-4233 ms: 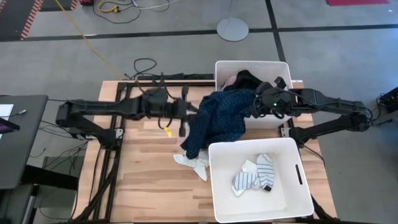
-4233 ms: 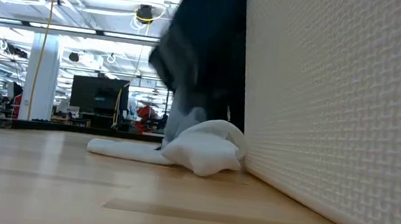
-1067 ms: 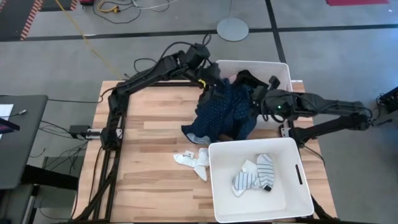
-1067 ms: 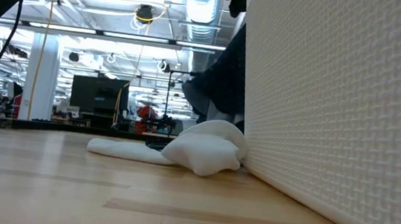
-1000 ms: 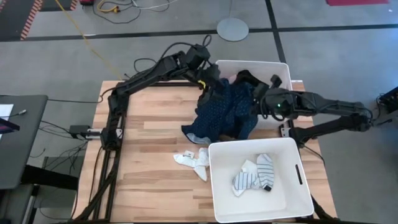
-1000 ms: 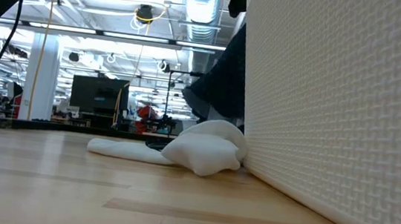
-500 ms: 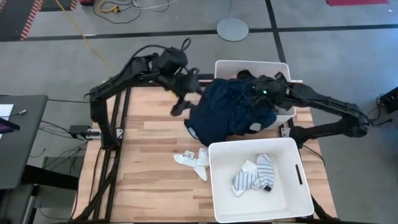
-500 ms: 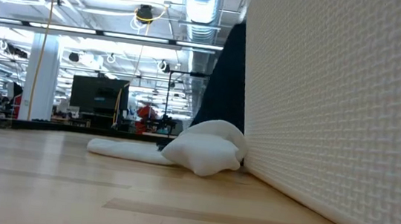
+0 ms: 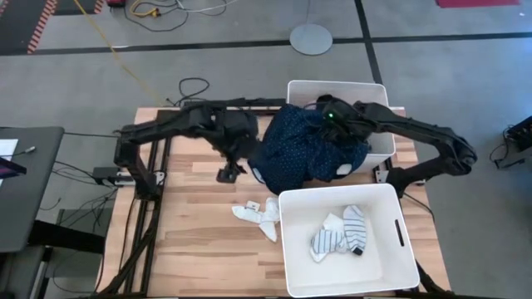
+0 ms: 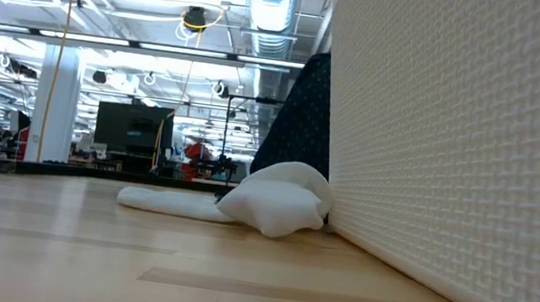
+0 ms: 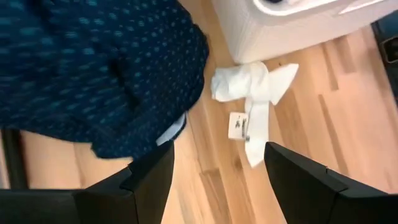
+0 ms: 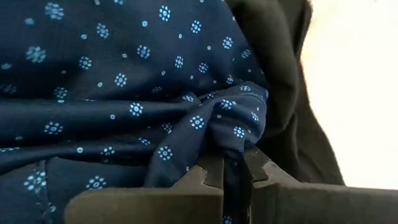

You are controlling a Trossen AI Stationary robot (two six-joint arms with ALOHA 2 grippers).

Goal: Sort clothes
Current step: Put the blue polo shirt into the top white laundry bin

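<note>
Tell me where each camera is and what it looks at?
High: above, looking down; both arms, the navy dotted fabric shirt.
Low: table height, beside the white plastic bin; no gripper visible.
Left wrist: the open left gripper over a white sock.
Right wrist: the right gripper pinching the shirt.
High and left wrist share the sock.

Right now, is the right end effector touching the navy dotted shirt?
Touching. The right wrist view shows the right end effector pinching a fold of the navy dotted shirt between its fingers.

An open industrial lab hall: exposed ceiling ducts (image 10: 271, 0), strip lights, monitors (image 10: 131, 131), taped concrete floor (image 9: 208, 58)
</note>
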